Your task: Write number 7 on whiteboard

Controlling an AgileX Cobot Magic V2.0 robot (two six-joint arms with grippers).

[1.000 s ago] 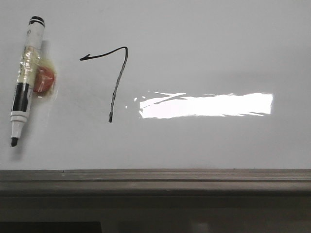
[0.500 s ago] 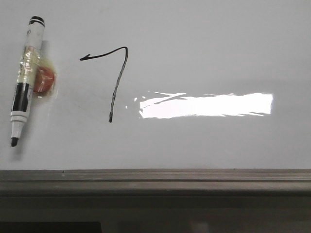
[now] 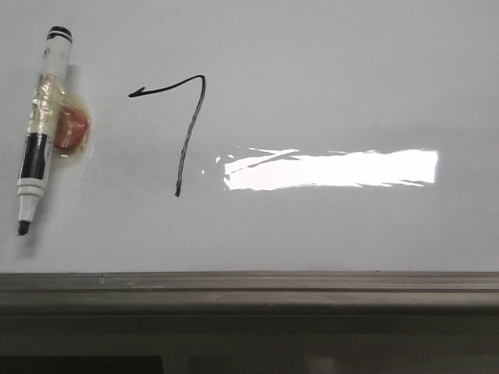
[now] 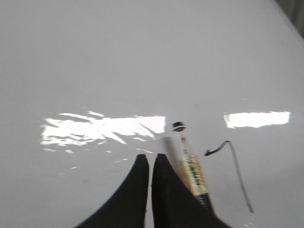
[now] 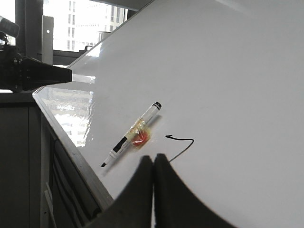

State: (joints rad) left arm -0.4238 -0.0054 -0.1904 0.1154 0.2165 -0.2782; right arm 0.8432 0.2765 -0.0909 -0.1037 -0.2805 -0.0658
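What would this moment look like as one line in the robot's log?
number 7: drawn on whiteboard | marker: lying left of it, uncapped | left end effector: shut, empty | right end effector: shut, empty

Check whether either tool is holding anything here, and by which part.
Nothing is held. The marker lies on the whiteboard, and both the left tool and right tool are shut and empty.

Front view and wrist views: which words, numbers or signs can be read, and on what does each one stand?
"7": hand-drawn in black on the whiteboard, the number 7.
The marker has a label under tape on its barrel; it is too small and blurred to read.
No other text is visible.
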